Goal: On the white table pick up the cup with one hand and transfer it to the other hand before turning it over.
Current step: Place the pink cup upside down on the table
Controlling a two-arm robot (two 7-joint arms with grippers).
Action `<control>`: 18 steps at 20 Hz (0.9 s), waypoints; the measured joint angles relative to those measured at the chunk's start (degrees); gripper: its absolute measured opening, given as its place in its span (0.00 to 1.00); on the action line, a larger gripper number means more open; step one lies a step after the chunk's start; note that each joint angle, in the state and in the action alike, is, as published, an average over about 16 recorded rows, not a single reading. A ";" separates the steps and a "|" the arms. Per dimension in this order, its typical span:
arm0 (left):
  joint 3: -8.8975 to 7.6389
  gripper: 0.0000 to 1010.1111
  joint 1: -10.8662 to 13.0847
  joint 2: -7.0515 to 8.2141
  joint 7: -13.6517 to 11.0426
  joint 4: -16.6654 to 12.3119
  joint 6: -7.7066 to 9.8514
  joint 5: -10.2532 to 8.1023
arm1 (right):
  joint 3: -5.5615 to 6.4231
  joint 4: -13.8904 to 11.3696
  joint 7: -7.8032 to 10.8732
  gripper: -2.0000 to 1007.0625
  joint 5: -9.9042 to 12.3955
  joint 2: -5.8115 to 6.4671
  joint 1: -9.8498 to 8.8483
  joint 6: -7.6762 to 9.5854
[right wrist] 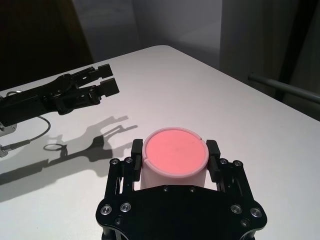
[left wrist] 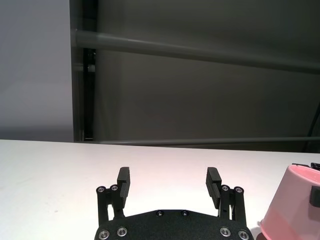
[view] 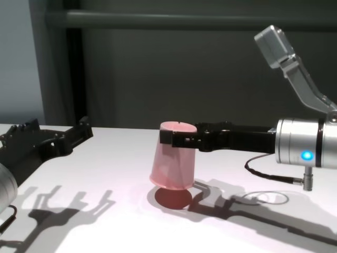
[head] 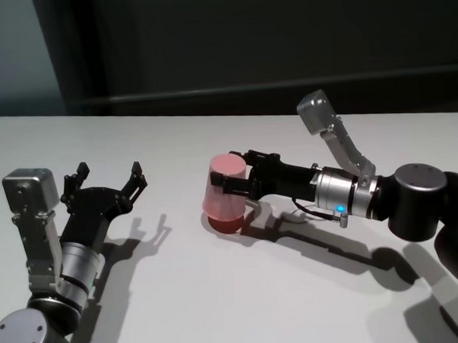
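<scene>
The cup (head: pixel 225 194), upside down at frame centre above the white table (head: pixel 242 307), is grasped by the right gripper (head: pixel 231 180); the left gripper (head: pixel 108 177), lower left, stands released.

Pink cup (head: pixel 224 193), inverted, over white table (head: pixel 219 293).
I am holding it base-up in my right gripper (head: pixel 233 183), rim hanging just above the tabletop.

In the left wrist view the cup (left wrist: pixel 290 210) is cut off at the four o'clock corner, only part of its wall and rim being shown; whether its rim is clear of the white table (head: pixel 219 293) cannot be told from the head view; in the chest view the left gripper (view: pixel 50 138) is cropped at nine o'clock.
</scene>
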 joint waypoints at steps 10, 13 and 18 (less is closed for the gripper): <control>0.00 0.99 0.00 0.00 0.00 0.00 0.00 0.00 | 0.69 1.10 1.03 0.73 -0.75 -0.95 -0.39 0.53; 0.00 0.99 0.00 0.00 0.00 0.00 0.00 0.00 | 1.01 1.01 1.22 0.73 -0.85 -1.09 -0.75 0.84; 0.00 0.99 0.00 0.00 0.00 0.00 0.00 0.00 | 1.52 0.71 1.31 0.74 -1.11 -1.19 -1.37 1.32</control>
